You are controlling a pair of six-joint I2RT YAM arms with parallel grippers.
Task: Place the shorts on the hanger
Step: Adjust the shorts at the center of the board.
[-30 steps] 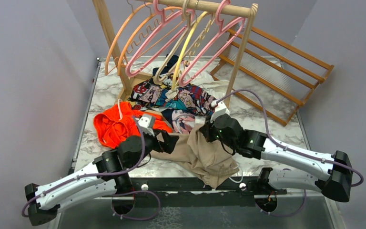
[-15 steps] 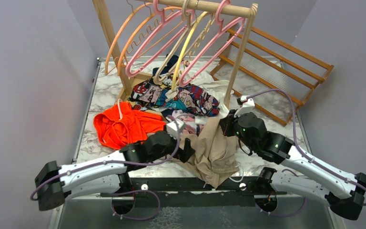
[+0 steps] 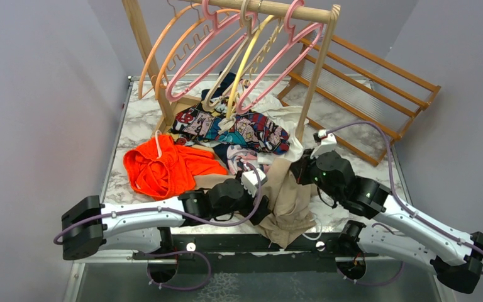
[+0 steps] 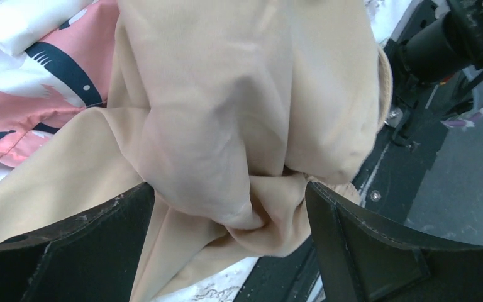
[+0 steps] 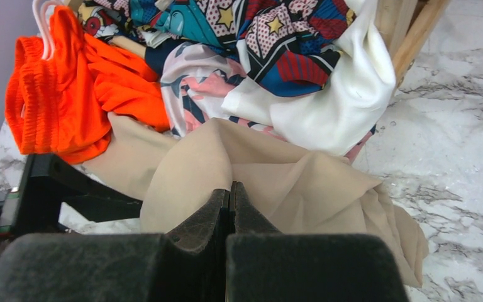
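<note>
The beige shorts (image 3: 287, 202) lie bunched at the table's near edge, partly hanging over it. My right gripper (image 3: 297, 168) is shut on a fold of the shorts (image 5: 302, 182) at their far end and holds it raised; its fingertips (image 5: 229, 187) are pressed together on the fabric. My left gripper (image 3: 265, 212) is open, with a bunched fold of the shorts (image 4: 226, 126) between its wide-apart fingers (image 4: 352, 245). Two pink hangers (image 3: 275, 63) hang on the wooden rail at the back, among orange and yellow ones.
The orange garment (image 3: 160, 167) lies at the left and the comic-print cloth (image 3: 233, 132) and a white cloth (image 5: 339, 107) behind the shorts. The rail's post (image 3: 314, 82) stands just behind my right gripper. A wooden slatted rack (image 3: 365, 94) leans at the back right.
My left arm has swept right along the near edge to the shorts. My right gripper has drawn the fold up and to the right, and is still moving slowly.
</note>
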